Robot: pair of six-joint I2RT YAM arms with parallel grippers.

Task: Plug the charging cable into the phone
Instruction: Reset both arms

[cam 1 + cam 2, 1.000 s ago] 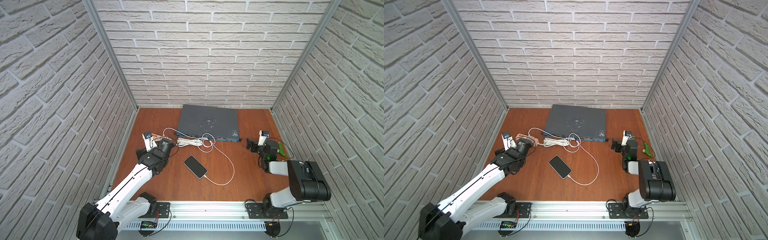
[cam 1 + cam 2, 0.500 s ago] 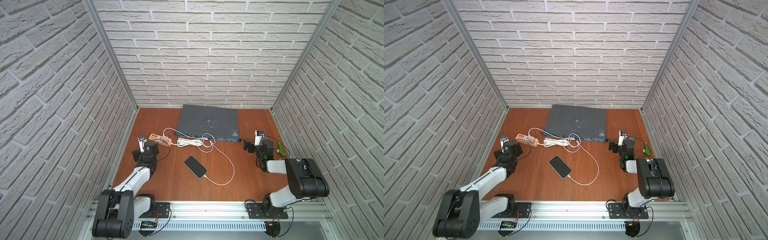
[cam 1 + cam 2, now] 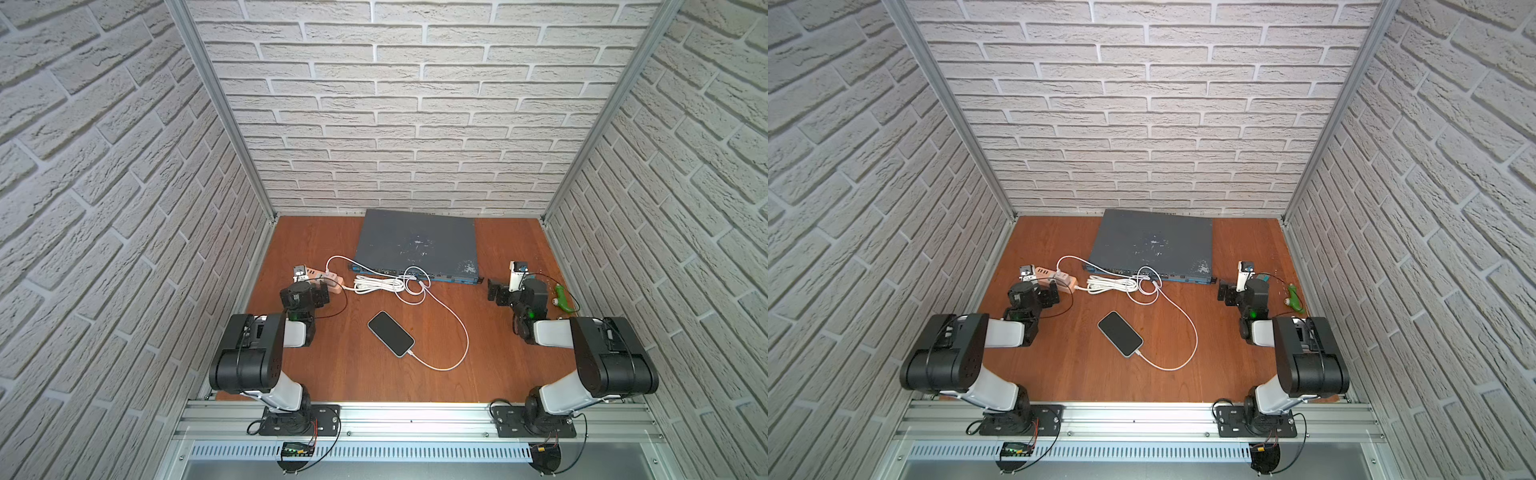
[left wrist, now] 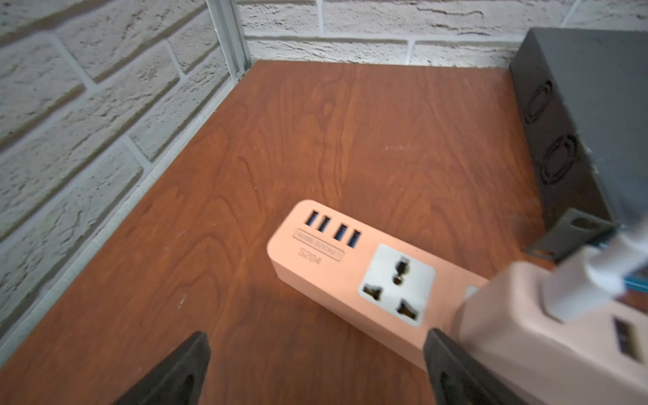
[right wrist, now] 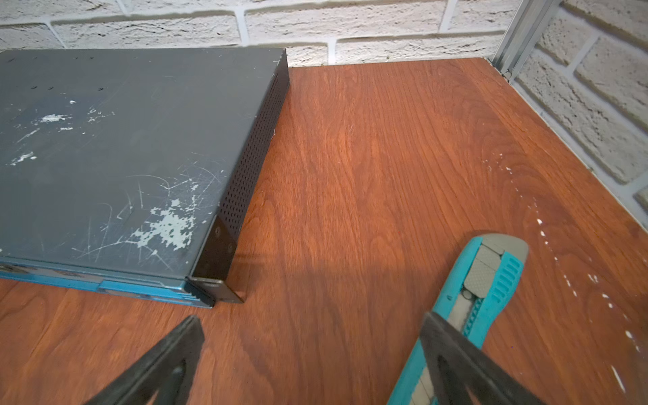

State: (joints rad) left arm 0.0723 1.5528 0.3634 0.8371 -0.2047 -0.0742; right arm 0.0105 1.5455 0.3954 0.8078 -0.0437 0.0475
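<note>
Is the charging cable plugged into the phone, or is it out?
In, it seems: in both top views the cable ends at the phone, its plug against the short edge with no gap.

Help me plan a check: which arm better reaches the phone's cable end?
Right, likely: the plug end of the glossy black phone and the thin white charging cable lie toward its open end effector.

I see the whole table (image 3: 353,374) from high above in both top views. Wrist cameras sit close behind the left gripper (image 4: 315,335) and right gripper (image 5: 312,317), facing ahead; both catch the box (image 5: 105,157).
</note>
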